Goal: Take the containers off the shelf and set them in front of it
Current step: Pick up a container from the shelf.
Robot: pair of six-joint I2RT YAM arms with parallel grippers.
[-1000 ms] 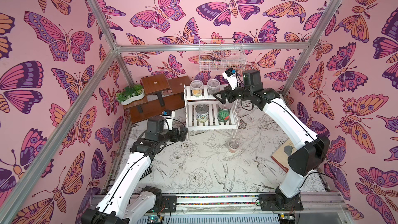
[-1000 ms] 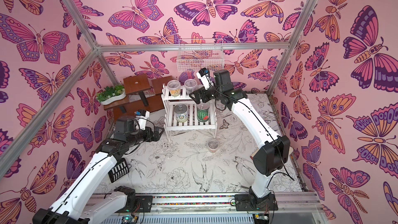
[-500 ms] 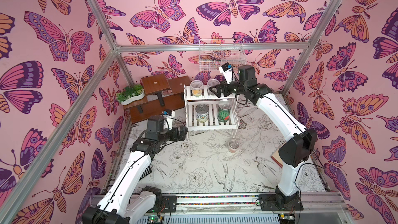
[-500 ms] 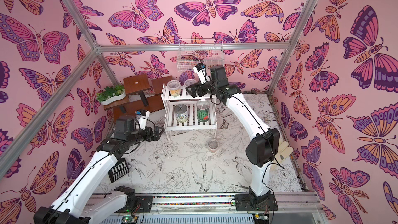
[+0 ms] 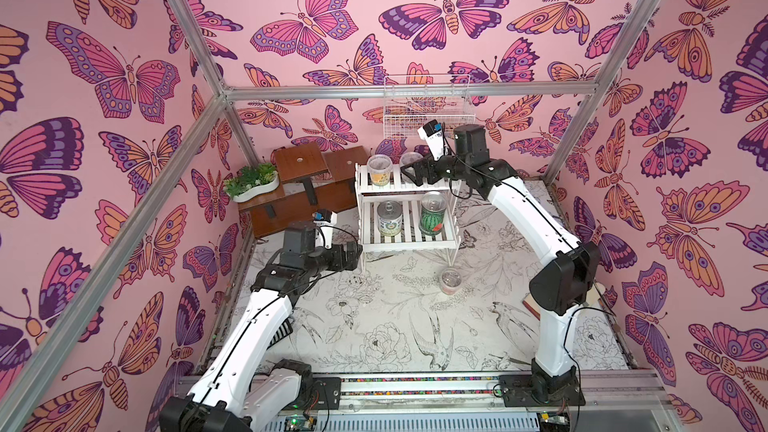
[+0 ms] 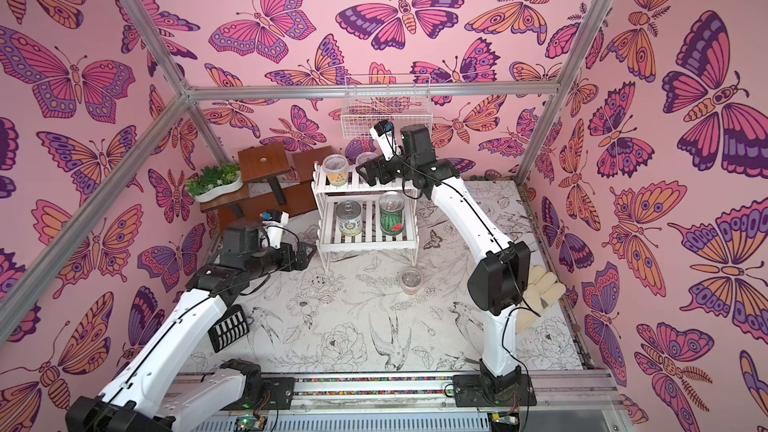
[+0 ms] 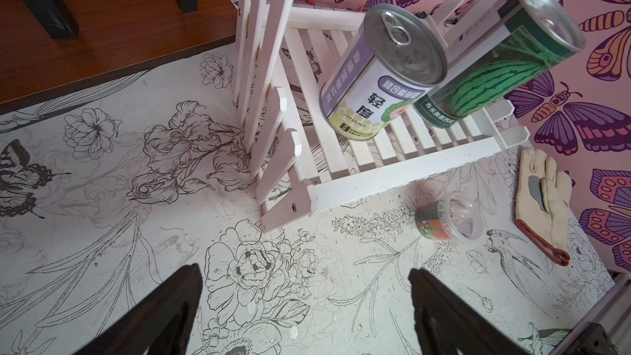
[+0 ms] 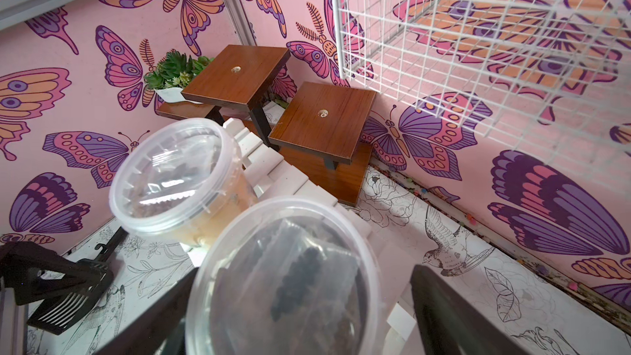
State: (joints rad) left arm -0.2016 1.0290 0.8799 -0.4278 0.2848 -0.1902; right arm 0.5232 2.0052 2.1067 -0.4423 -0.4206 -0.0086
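Cup [image 8: 283, 285] of clear plastic, lidded, dark possibly leafy contents

On the shelf [image 5: 407, 247] two cups [image 5: 379, 168] stand above, two cans [image 5: 389, 218] below; another cup [image 5: 451, 280] stands before it.

shelf [image 7: 403, 174]: white painted wood slats, matt | white-green can [image 7: 382, 73], watermelon can [image 7: 505, 63]: shiny metal lids, printed labels | yellow cup [image 8: 174, 179], dark cup [image 8: 283, 285]: clear glossy plastic | brown stand [image 8: 235, 75], upper centre: polished wood | wire basket [image 8: 478, 46]: white-coated metal | glove [image 7: 543, 192], right edge: matt cloth
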